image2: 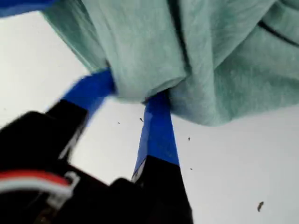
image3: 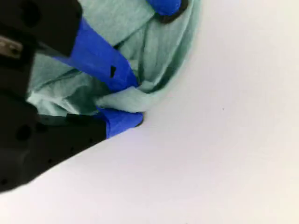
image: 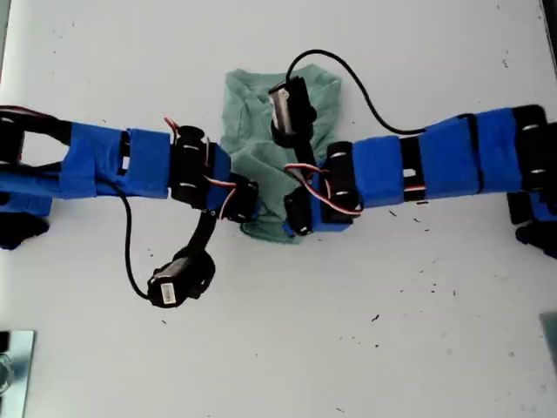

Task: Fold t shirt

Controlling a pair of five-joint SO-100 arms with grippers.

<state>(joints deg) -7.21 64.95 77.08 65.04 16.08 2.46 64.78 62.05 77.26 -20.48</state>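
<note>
The t shirt (image: 261, 148), crumpled into a bunched heap, lies on the white table (image: 392, 331) nearer its far edge, about midway across in the exterior view. A fold of its near hem is pinched by my first gripper (image2: 135, 95); another fold is clamped by my second gripper (image3: 128, 100).

The two arms are covering the middle and lower part of the t shirt (image: 261, 131) in the exterior view, so its shape there is hiding. Both wrist views are cutting the cloth off at the edge. A shiny thing (image: 13, 366) at the exterior view's bottom left is getting cut off too.
</note>
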